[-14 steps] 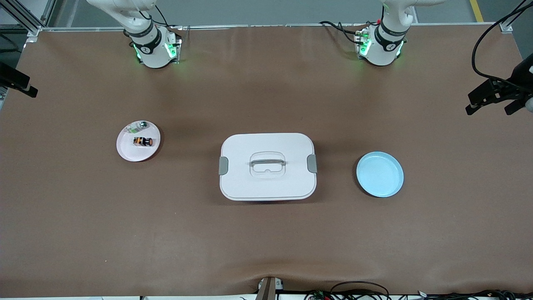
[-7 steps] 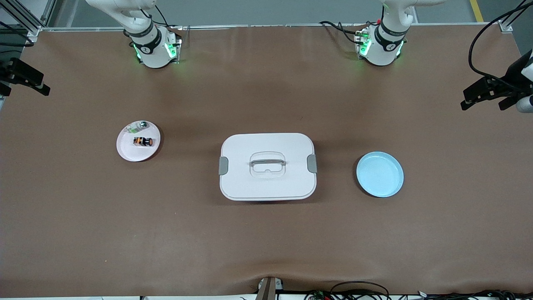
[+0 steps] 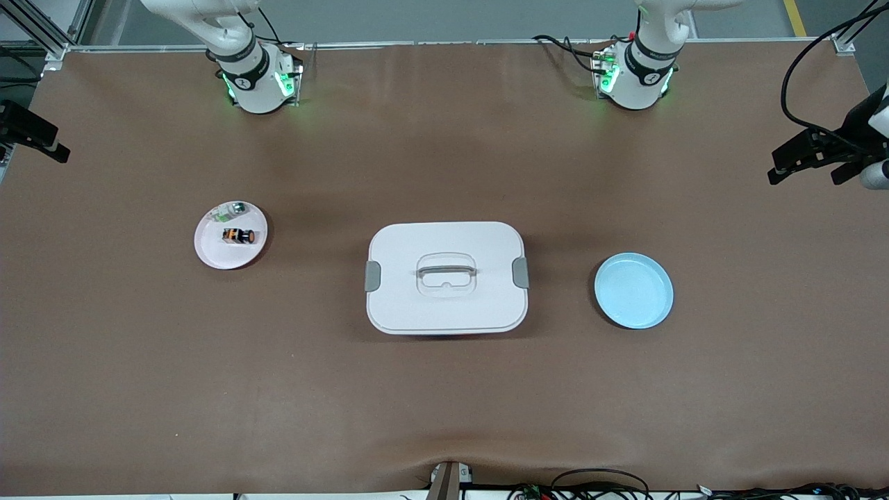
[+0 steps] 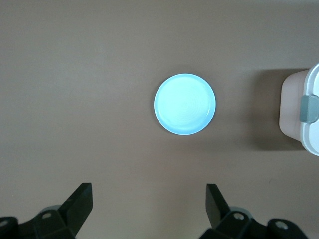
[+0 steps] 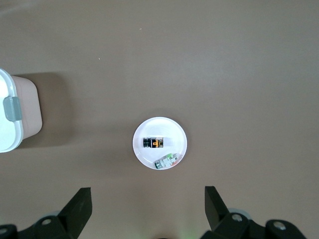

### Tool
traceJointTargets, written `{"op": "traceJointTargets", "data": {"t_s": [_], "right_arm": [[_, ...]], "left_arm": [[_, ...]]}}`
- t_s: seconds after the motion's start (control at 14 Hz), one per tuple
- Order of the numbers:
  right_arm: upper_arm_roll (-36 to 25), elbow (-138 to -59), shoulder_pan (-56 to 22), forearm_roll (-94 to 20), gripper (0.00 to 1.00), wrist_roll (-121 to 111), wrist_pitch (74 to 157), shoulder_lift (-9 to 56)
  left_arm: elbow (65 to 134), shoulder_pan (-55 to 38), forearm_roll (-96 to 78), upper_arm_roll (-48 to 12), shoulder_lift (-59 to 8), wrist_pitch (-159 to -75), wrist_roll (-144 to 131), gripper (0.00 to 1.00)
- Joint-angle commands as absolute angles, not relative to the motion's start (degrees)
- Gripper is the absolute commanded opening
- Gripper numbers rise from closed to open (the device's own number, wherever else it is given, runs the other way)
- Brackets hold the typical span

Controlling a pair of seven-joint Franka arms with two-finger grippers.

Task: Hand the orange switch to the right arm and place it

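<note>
Since a second ago both grippers shift slightly at the table's ends: right gripper [image 3: 31, 132] and left gripper [image 3: 816, 163] hang high, jaws spread. Orange switch [image 3: 238, 236] lies in the white plate [image 3: 212, 253].

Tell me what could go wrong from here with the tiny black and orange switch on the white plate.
The orange switch shares the round white plate with a small white, green and silver part, so a grasp might nudge or catch that instead. It is tiny and could slip. The left gripper and right gripper, both open, hang high near opposite table ends with the white lidded box between, complicating handover.
</note>
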State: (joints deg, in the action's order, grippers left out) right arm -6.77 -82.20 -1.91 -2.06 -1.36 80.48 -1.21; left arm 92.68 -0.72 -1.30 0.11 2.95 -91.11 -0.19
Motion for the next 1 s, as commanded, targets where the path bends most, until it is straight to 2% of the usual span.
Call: {"op": "traceJointTargets", "data": {"t_s": [0.0, 0.93], "right_arm": [[-7.65, -83.41, -3.16, -1.06, 1.00, -1.32, 81.04, -2.29], [-7.65, -83.32, -3.16, 1.67, 1.00, -1.23, 81.56, -2.20]], "left_arm": [[90.70, -1.32, -0.53, 0.35, 2.28, -89.82, -0.44, 1.00], [89.82, -1.41, -0.53, -0.26, 1.93, -89.82, -0.70, 1.00]]}}
